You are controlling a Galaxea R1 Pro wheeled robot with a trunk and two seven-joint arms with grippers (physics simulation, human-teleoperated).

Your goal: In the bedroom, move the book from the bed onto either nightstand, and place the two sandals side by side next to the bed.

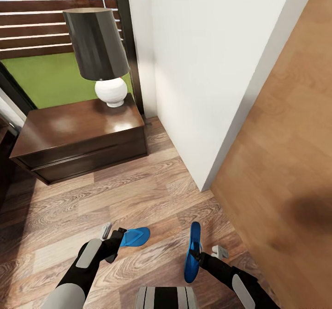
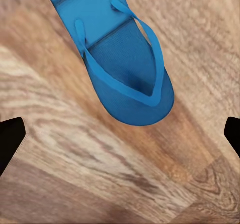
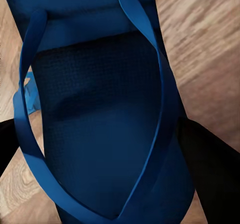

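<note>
1. Head view: wood-plank floor point(image 1: 152, 193) fills the lower half, a white wall point(image 1: 203, 69) runs through the upper middle, and a tan wooden panel point(image 1: 286, 152), likely the sliding door, covers the right side.
2. Dark-brown nightstand point(image 1: 78, 138) sits at left centre with a lamp point(image 1: 99, 55) on its glossy top. No book lies on this top, and neither the book nor the bed can be placed from these pictures.
3. Left gripper point(image 1: 112, 240) is at lower left of the head view, just beside the left sandal point(image 1: 134, 236). In the left wrist view this sandal point(image 2: 125, 68) lies flat on the floor, strap side up, with the dark fingertips point(image 2: 10, 139) spread wide at the frame's edges and touching nothing. Judged released.
4. Right gripper point(image 1: 197, 255) is at lower centre-right, on the right sandal point(image 1: 192, 252), which looks edge-on, so tilted rather than flat. In the right wrist view the sandal point(image 3: 100, 134) fills the space between dark fingers point(image 3: 210, 169) at both sides; the fingers look pinched on it.
5. The two sandals are near each other but apart, not parallel, not yet side by side.
6. Progress, as a judgement: sandal step roughly midway, one down, one in hand and to be set beside it. Whether the spot is next to the bed cannot be told. Book step shows no sign of being done.
</note>
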